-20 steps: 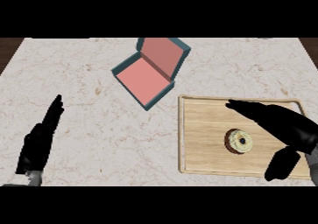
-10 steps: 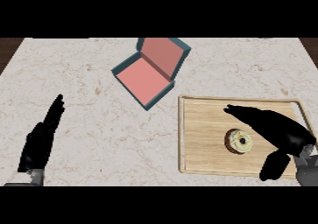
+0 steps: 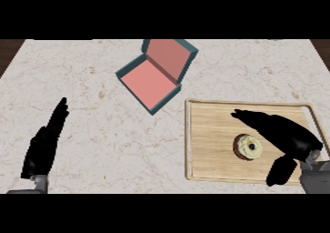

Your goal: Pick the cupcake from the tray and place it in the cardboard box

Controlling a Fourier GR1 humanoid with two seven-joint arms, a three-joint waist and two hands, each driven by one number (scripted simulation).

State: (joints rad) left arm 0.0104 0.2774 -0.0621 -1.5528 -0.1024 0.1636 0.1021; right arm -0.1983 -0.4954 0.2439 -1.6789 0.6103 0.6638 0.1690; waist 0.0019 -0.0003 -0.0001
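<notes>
Bench [image 3: 93, 113]: one pale marbled top; we count one of each thing on it, and two hands.
Tray [image 3: 214, 168]: one wooden tray, lying under our right hand.
Box [image 3: 150, 82]: one, pink inside with teal walls, lid open, well apart from our right hand, up and to its left.
Right hand [image 3: 281, 132]: over the last second we have moved it left and slightly lower over the tray; fingers spread open, thumb [image 3: 280, 170] below, holding nothing. We judge the grasp is closing in.
Left hand [image 3: 43, 145]: resting open at the left edge, unchanged.
Cupcake [image 3: 248, 147]: one, on the tray, just left of our right palm, between fingers and thumb, not yet gripped.
</notes>
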